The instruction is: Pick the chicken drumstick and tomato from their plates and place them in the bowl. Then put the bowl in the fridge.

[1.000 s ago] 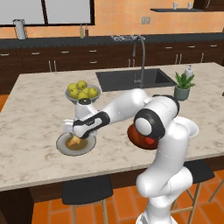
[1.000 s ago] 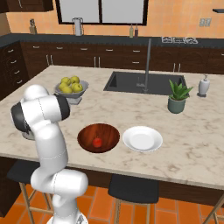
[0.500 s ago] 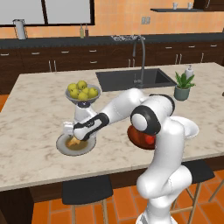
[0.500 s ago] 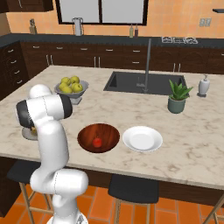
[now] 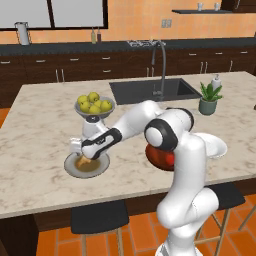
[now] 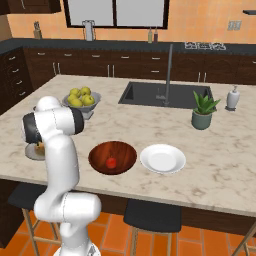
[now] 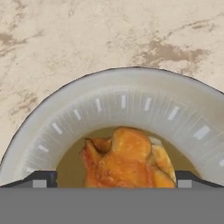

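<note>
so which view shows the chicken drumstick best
The hand view: the golden-tan lumpy chicken drumstick sits centred on the grey plate. The left base view shows a small tan bit beside the arm; the right base view, a sliver.

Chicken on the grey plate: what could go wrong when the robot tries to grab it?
The chicken drumstick is lumpy and tapered, so it might slip as the open gripper closes on it. The fingers are low over the grey plate and could nudge it. The fruit bowl of apples stands close behind the arm, which might bump it when lifting.
</note>
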Controlling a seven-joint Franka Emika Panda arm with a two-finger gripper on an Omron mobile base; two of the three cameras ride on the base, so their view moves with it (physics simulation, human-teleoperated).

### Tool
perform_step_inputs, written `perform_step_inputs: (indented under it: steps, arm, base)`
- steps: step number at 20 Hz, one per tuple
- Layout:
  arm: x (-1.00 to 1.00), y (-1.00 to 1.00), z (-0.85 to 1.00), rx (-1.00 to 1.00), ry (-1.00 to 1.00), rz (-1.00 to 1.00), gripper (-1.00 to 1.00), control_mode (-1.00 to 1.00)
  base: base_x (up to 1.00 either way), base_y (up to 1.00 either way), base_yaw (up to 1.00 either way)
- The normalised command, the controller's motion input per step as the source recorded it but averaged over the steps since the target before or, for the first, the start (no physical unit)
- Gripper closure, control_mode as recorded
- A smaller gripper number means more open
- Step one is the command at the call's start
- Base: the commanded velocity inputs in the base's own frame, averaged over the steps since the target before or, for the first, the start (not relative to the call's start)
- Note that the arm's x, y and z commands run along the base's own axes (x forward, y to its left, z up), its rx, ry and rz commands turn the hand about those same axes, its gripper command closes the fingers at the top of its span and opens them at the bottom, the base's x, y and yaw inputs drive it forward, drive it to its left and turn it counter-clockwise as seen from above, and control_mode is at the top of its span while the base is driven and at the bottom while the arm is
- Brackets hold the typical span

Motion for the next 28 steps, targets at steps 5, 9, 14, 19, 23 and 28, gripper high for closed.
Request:
perform_step_inputs:
  steps: [5,9,14,19,23,28]
  arm:
    - [-0.11,-0.06,-0.15,0.00,0.00,-0.01,1.00,-1.00]
    - [-0.33,-0.15,-0.08,0.00,0.00,0.00,1.00,-1.00]
    - [-0.58,-0.28,0.50,0.01,-0.15,0.00,1.00,-1.00]
    - [-0.87,-0.76,1.00,0.14,-0.12,0.00,1.00,-1.00]
    - [-0.69,-1.00,0.98,0.20,0.00,-0.02,1.00,-1.00]
    - [-0.32,-1.00,0.83,0.14,0.04,-0.09,1.00,-1.00]
  base:
    - [0.00,0.00,0.00]
    - [0.00,0.00,0.00]
    - [0.00,0.00,0.00]
    - [0.00,0.00,0.00]
    - [0.00,0.00,0.00]
    - [0.00,0.00,0.00]
